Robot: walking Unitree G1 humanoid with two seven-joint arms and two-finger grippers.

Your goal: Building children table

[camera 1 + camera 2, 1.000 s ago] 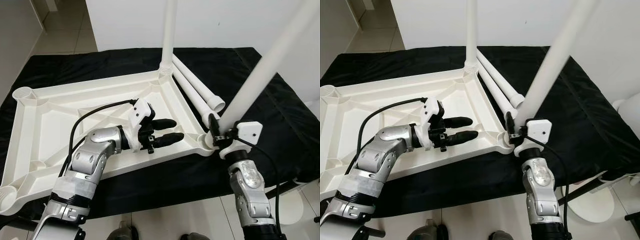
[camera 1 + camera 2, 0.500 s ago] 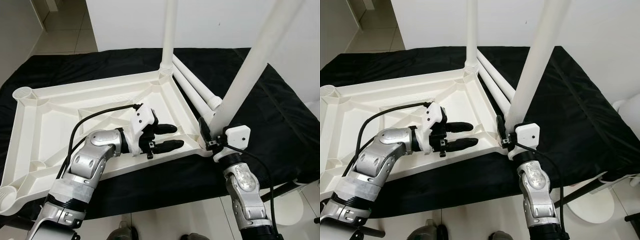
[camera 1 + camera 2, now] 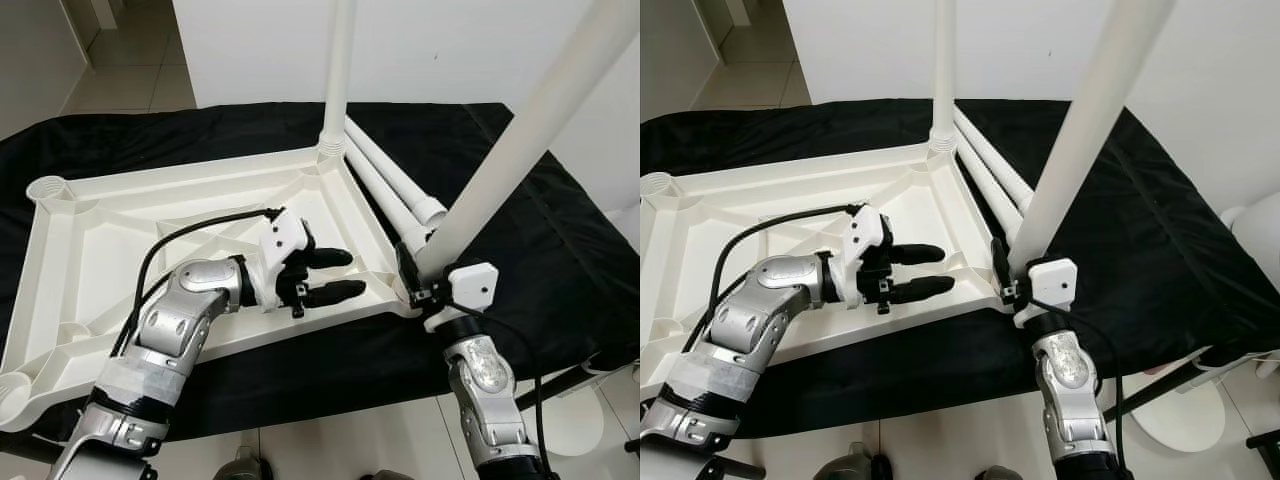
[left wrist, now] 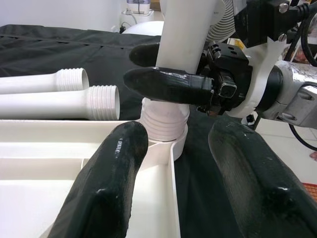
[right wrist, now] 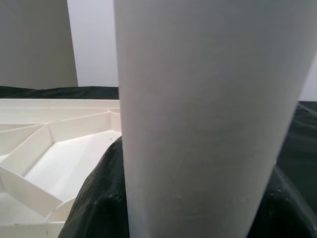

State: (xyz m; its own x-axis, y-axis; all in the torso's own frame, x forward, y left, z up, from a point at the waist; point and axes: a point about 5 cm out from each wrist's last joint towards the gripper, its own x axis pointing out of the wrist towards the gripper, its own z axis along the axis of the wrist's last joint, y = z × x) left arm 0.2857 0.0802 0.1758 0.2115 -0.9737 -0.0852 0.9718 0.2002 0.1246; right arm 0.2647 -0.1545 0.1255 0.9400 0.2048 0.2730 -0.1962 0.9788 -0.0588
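The white plastic tabletop (image 3: 90, 240) lies upside down on a black cloth. One white leg (image 3: 338, 70) stands upright in its far right corner socket. My right gripper (image 3: 412, 272) is shut on a second leg (image 3: 520, 130), low on the tube, and the leg leans to the right. In the left wrist view the threaded end (image 4: 163, 126) of this leg sits in the near right corner socket (image 4: 173, 144). My left gripper (image 3: 355, 272) is open over the tabletop's underside, its fingertips pointing at that socket and apart from the leg.
Two loose legs (image 3: 395, 190) lie side by side on the cloth beyond the tabletop's right rim, threaded ends toward my right gripper. The table edge (image 3: 330, 400) runs just in front of me, with tiled floor below. A white wall (image 3: 250, 50) stands behind.
My right gripper has moved the leg's lower end slightly left at the near right corner socket; the leg swung more upright, then leaned further right again. My left gripper has shifted slightly.
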